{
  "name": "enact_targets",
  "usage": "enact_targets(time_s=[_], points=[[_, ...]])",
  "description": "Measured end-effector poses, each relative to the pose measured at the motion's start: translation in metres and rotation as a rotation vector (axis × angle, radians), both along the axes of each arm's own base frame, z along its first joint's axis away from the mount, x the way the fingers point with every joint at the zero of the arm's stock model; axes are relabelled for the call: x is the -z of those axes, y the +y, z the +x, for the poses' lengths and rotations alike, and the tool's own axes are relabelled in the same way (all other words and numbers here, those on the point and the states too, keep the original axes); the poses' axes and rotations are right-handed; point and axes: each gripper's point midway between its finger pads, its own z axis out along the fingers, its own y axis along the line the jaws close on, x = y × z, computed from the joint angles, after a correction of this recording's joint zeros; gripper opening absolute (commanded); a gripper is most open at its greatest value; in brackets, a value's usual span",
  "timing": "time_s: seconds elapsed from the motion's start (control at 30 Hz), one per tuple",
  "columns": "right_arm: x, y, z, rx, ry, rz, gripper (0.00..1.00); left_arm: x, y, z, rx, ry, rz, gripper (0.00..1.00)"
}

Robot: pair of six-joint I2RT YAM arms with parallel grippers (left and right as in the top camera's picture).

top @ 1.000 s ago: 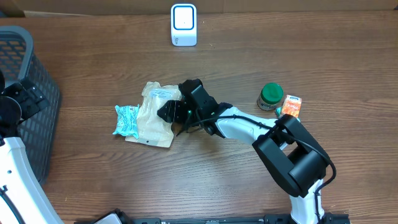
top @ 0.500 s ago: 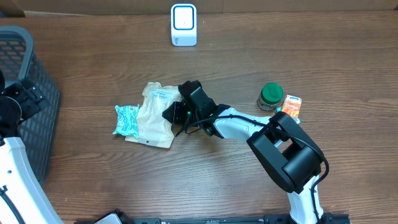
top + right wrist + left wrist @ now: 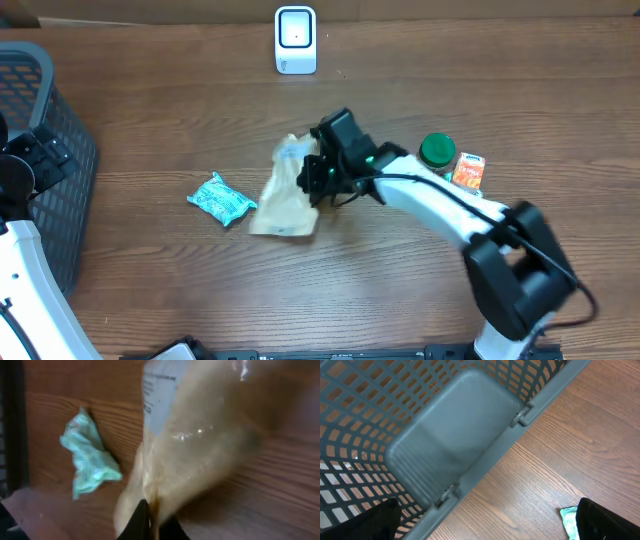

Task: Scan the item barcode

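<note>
The right gripper [image 3: 313, 176] clamps a tan bag [image 3: 284, 198] by its edge at the table's centre, a white scanner [image 3: 295, 40] at its 12 o'clock. The left gripper [image 3: 492, 518] gapes wide beside a grey basket [image 3: 445, 435] at 9 o'clock.

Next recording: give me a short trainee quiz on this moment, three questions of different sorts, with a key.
1. True or false: the right gripper is shut on the tan pouch.
2. In the overhead view, what lies left of the pouch? A) a teal packet B) a red can C) a blue cup
3. Fill in: the round container beside the orange packet has a ___ lid.

Key: 1 true; 2 A; 3 green.
</note>
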Motion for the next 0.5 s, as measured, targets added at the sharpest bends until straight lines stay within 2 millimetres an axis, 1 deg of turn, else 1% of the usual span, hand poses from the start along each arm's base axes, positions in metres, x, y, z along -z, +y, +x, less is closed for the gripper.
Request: enact_targets(time_s=[0.1, 0.17, 0.23, 0.3, 0.33, 0.4, 0.5], points=[[-0.047, -0.014, 0.002, -0.018, -0.073, -0.073, 0.04, 0.0, 0.0, 0.0, 0.0, 0.0, 0.0, 1.0], [-0.076, -0.027, -0.001, -0.017, -0.1, -0.146, 0.04, 0.0, 0.0, 0.0, 0.0, 0.0, 0.0, 1.0], [-0.096, -0.042, -0.004, -0.006, -0.121, -0.23, 0.04, 0.0, 0.0, 0.0, 0.0, 0.0, 0.0, 0.99], [-0.106, -0.058, -0.007, 0.003, -0.134, -0.318, 0.04, 0.0, 0.0, 0.0, 0.0, 0.0, 0.0, 0.99], [-0.107, -0.068, -0.011, 0.009, -0.133, -0.367, 0.04, 0.0, 0.0, 0.0, 0.0, 0.0, 0.0, 1.0], [-0.103, -0.084, -0.016, 0.014, -0.119, -0.457, 0.04, 0.0, 0.0, 0.0, 0.0, 0.0, 0.0, 1.0], [-0.091, -0.111, -0.025, 0.018, -0.085, -0.613, 0.04, 0.0, 0.0, 0.0, 0.0, 0.0, 0.0, 1.0]])
